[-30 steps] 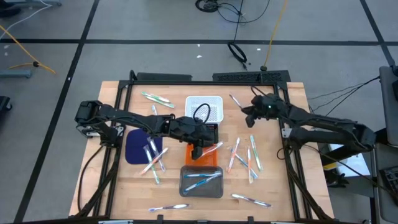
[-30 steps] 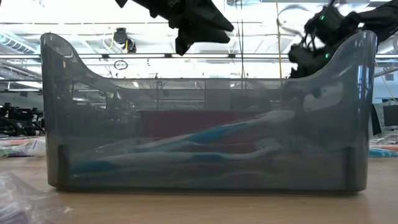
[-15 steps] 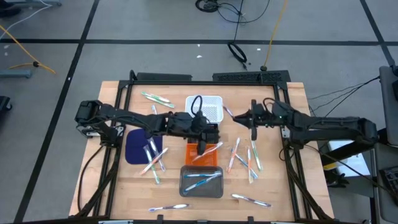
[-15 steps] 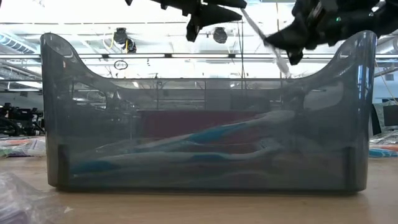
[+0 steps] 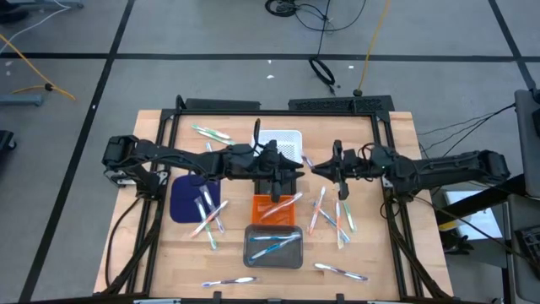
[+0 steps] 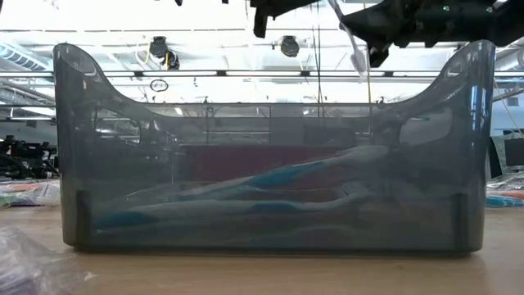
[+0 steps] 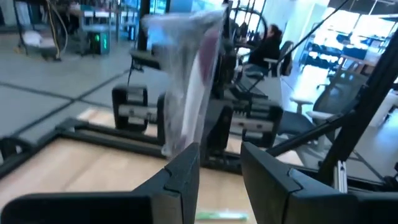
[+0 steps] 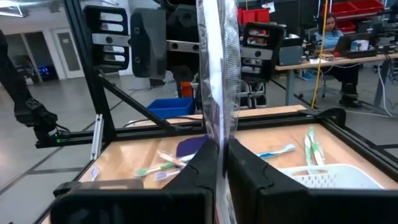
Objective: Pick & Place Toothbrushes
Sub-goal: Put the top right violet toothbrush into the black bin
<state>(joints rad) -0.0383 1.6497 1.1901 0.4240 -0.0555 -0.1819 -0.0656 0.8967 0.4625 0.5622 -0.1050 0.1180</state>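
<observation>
My right gripper [image 5: 319,166] is shut on a wrapped toothbrush [image 8: 214,62] and hovers level over the table's middle. It faces my left gripper [image 5: 294,175]. The left gripper hangs open above the orange tray [image 5: 263,203], with nothing between its fingers [image 7: 183,171]. In the left wrist view the held toothbrush [image 7: 186,81] stands just beyond those fingers. Another toothbrush [image 5: 280,208] lies in the orange tray. Blue ones lie in the grey tray [image 5: 272,247]. More toothbrushes lie loose at the right [image 5: 337,215] and on the dark blue mat [image 5: 187,198]. My right gripper pinches the wrapped toothbrush between its two fingers, partway along its length [image 8: 216,146]. The fingers come in level from the table's right and lie across the brush. The brush is lifted clear and stands slanted, most of it rising above the fingers [image 6: 354,45].
A white basket [image 5: 283,145] stands at the far middle, just behind both grippers. Loose toothbrushes lie at the far left [image 5: 211,135] and near the front edge [image 5: 228,281] [image 5: 342,271]. The grey tray's wall [image 6: 270,164] fills the low view. A black frame rail [image 5: 278,105] borders the table.
My right gripper has swung from the far right toward the table's middle with the toothbrush. It has risen and tipped up from pointing down to level. My left gripper has risen off the orange tray and tipped up to level. The toothbrush in that tray has stayed put.
</observation>
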